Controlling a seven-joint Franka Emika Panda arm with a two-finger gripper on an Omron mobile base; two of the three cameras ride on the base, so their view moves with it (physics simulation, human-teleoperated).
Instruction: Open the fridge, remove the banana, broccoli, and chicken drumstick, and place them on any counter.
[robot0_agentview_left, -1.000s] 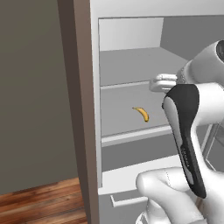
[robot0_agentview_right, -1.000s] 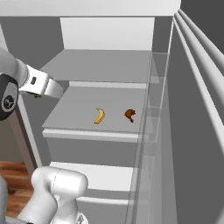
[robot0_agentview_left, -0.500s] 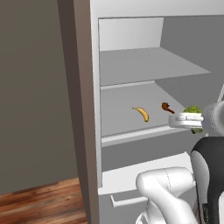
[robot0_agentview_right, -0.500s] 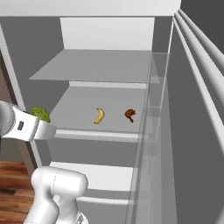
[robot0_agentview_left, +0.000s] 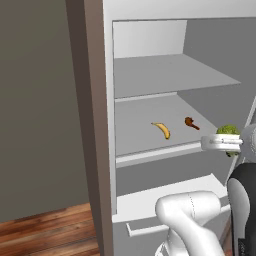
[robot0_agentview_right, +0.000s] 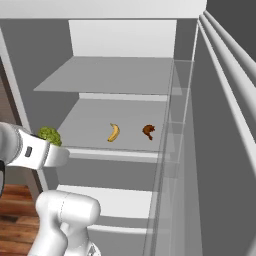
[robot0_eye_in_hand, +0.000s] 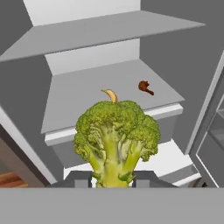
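Note:
The fridge (robot0_agentview_left: 150, 70) (robot0_agentview_right: 125, 40) stands open with grey shelves. On its middle shelf lie the yellow banana (robot0_agentview_left: 161, 129) (robot0_agentview_right: 114, 132) (robot0_eye_in_hand: 110, 94) and, to its right, the reddish-brown chicken drumstick (robot0_agentview_left: 190, 123) (robot0_agentview_right: 148, 131) (robot0_eye_in_hand: 145, 87). My gripper (robot0_eye_in_hand: 112, 180) (robot0_agentview_left: 235, 145) is shut on the pale stem of the green broccoli (robot0_eye_in_hand: 116, 140) (robot0_agentview_left: 228, 132) (robot0_agentview_right: 50, 135), held outside the fridge, in front of the middle shelf's front edge. In the hand view the floret hides only the lower end of the banana. The counter is out of view.
The fridge's open door (robot0_agentview_right: 220, 125) with its clear door bins stands along the right. A dark wall panel (robot0_agentview_left: 40, 115) flanks the fridge on the left, above a wooden floor (robot0_agentview_left: 45, 235). The bottom drawer handle (robot0_agentview_left: 145, 231) sits low by my arm's base.
The arm has drawn out of the fridge and come down to the middle shelf's front edge with the broccoli in its grip. Banana and drumstick have not moved.

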